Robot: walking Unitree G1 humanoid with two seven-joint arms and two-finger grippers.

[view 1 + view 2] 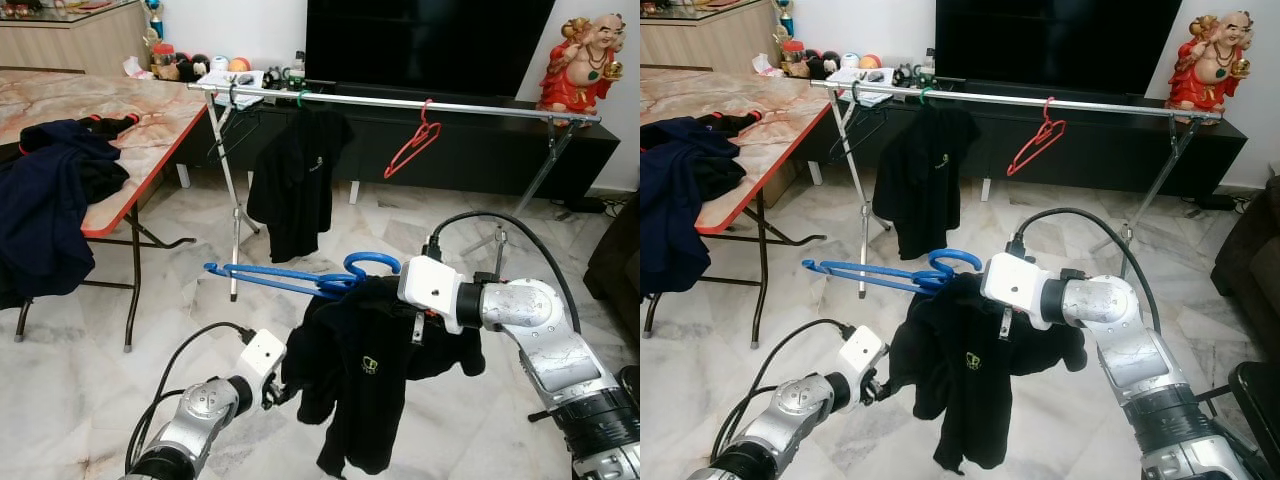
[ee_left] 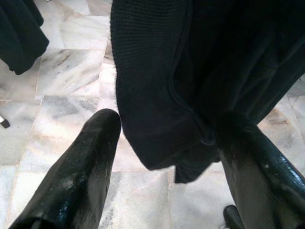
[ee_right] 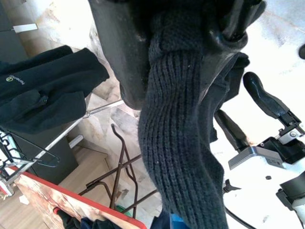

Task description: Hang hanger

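Blue hanger (image 1: 300, 277) with the black shirt (image 1: 365, 375) is squeezed tight in your right gripper (image 3: 183, 57), your left gripper (image 2: 167, 157) waits open at the cloth's left edge, so next get the hanger's other end into the shirt, then lift it to the rail (image 1: 400, 101) ahead.

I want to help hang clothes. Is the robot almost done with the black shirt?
Partly. The black shirt is only half on the blue hanger, held up by the right gripper. The left gripper is open beside its hem. Still left: getting the hanger's other end into the shirt, then hooking it on the rail, where another shirt hangs.
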